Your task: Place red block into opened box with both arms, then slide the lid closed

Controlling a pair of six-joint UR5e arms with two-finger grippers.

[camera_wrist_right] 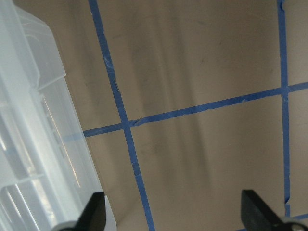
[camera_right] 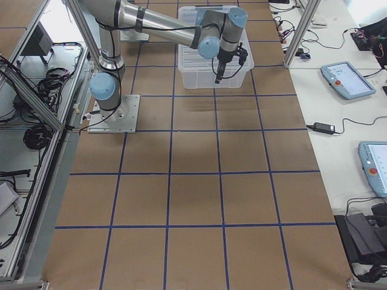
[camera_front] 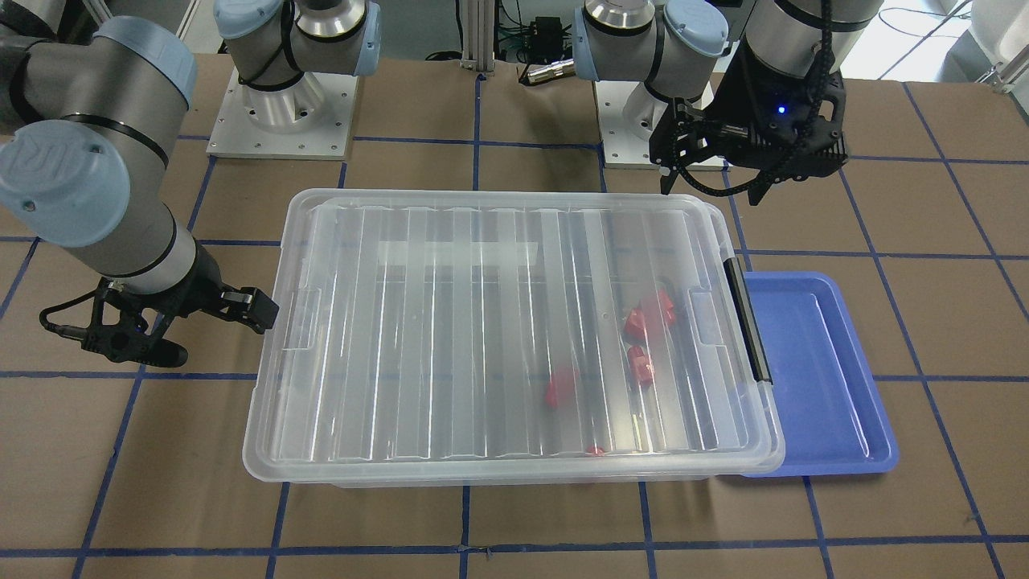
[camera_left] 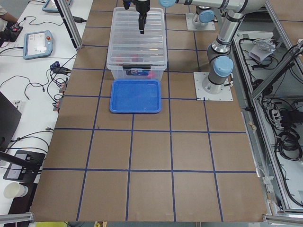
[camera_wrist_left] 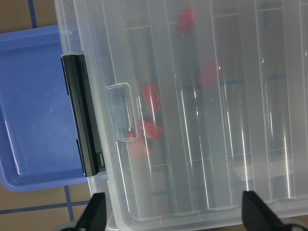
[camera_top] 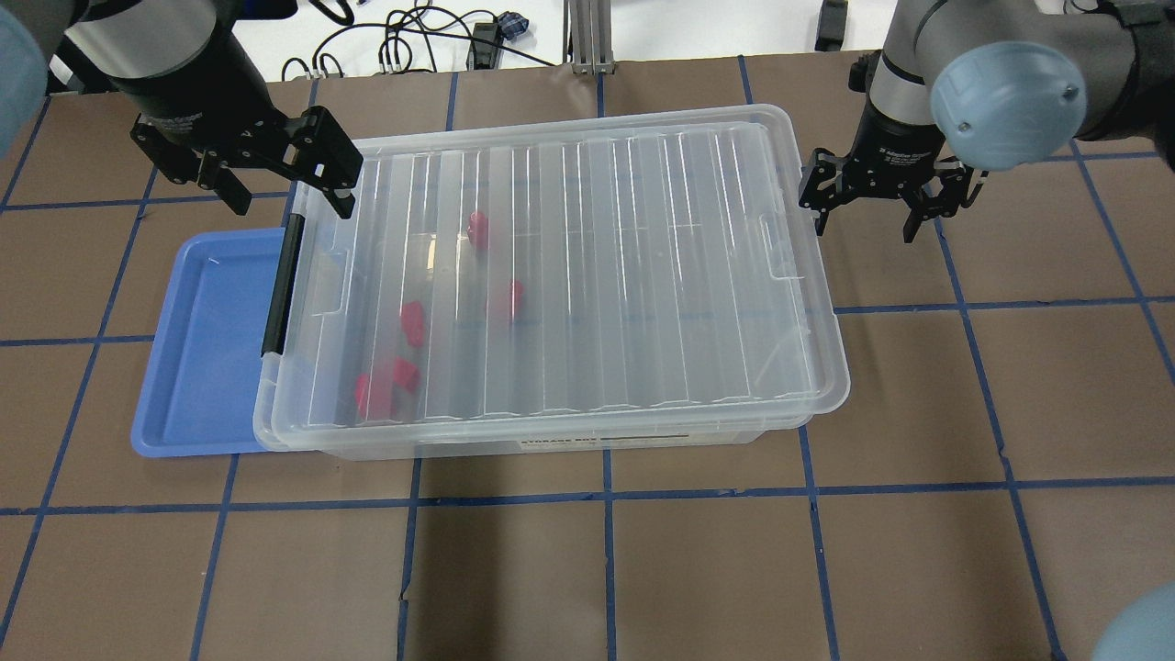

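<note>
Several red blocks (camera_top: 413, 321) (camera_front: 639, 366) (camera_wrist_left: 151, 96) lie inside the clear box (camera_top: 551, 445) (camera_front: 498, 482), near its black bar latch (camera_top: 280, 285). The ribbed clear lid (camera_top: 643, 275) (camera_front: 450, 338) lies flat over the box and covers the blocks. My left gripper (camera_top: 286, 197) (camera_front: 711, 181) (camera_wrist_left: 175, 216) hangs open and empty above the latch-end back corner. At the opposite short end, my right gripper (camera_top: 867, 220) (camera_front: 211, 331) (camera_wrist_right: 173, 216) stands open and empty just outside the box, over the brown table.
A blue tray (camera_top: 202, 349) (camera_front: 812, 378) lies against the latch end of the box. Blue tape lines grid the brown table (camera_top: 606, 569). Both arm bases stand on plates at the robot's side.
</note>
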